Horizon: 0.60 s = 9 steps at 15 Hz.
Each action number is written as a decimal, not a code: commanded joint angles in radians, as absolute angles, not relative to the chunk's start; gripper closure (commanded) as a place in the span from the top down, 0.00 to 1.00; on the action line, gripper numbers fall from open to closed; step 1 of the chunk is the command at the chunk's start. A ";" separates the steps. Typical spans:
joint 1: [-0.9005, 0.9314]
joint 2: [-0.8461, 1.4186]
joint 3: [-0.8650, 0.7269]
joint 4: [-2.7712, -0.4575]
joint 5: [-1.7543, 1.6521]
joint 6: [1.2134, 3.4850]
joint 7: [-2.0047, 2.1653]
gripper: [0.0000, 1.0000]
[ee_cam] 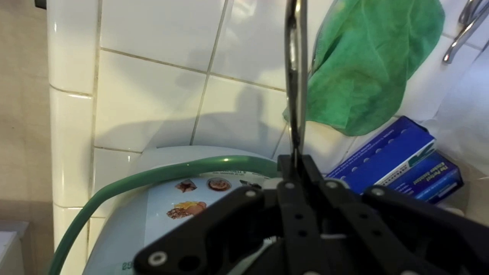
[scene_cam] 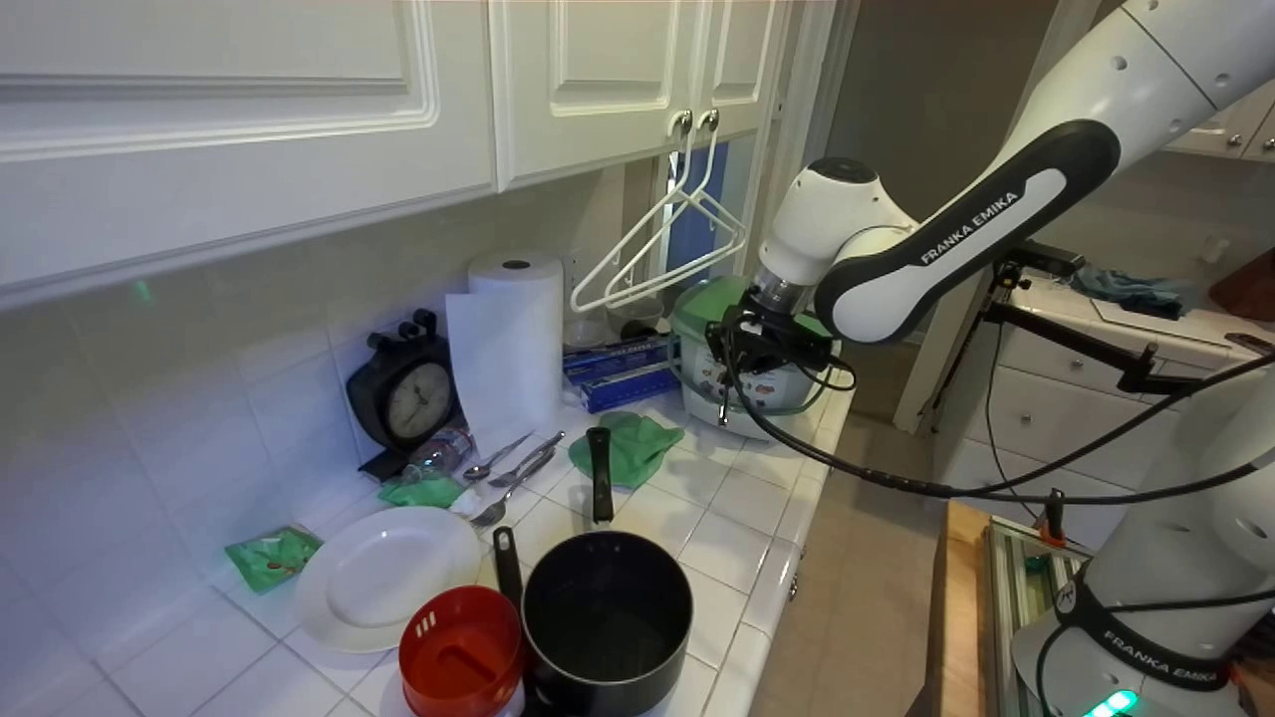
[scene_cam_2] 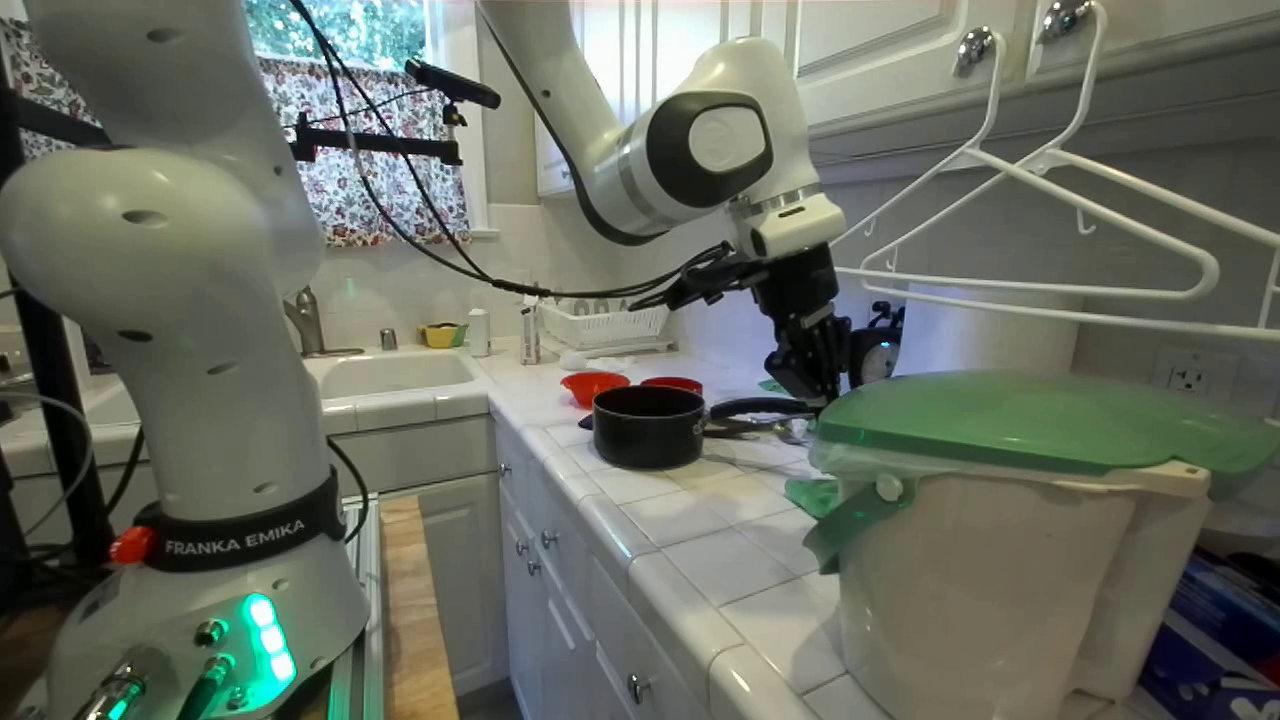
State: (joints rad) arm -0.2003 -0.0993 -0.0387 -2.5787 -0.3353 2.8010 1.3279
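Observation:
My gripper (ee_cam: 296, 162) is shut on a thin metal utensil (ee_cam: 301, 76), which sticks out past the fingertips toward the top of the wrist view. Its far end runs out of that frame, so its kind is unclear. In an exterior view the utensil (scene_cam: 724, 410) hangs down from the gripper in front of a white bin (scene_cam: 702, 398). The bin has a green lid (scene_cam_2: 1000, 420) and a curved green handle (ee_cam: 214, 165), close by the fingers in the wrist view. A crumpled green cloth (ee_cam: 359, 76) lies on the tiles, near two blue boxes (ee_cam: 389, 160).
White hangers (scene_cam: 662, 249) dangle from the cabinet knobs above the counter. Farther along stand a black pot (scene_cam_2: 648, 430), a red bowl (scene_cam: 463, 647), a white plate (scene_cam: 388, 578), loose cutlery (scene_cam: 518, 478), a clock (scene_cam: 413, 398) and a paper towel roll (scene_cam: 513, 349).

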 commanded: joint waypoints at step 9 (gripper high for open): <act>-0.264 -0.282 0.000 -2.607 -0.415 2.680 1.371 0.03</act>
State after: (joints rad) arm -0.2270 -0.1973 -0.0294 -2.5827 -0.3619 2.7448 1.3332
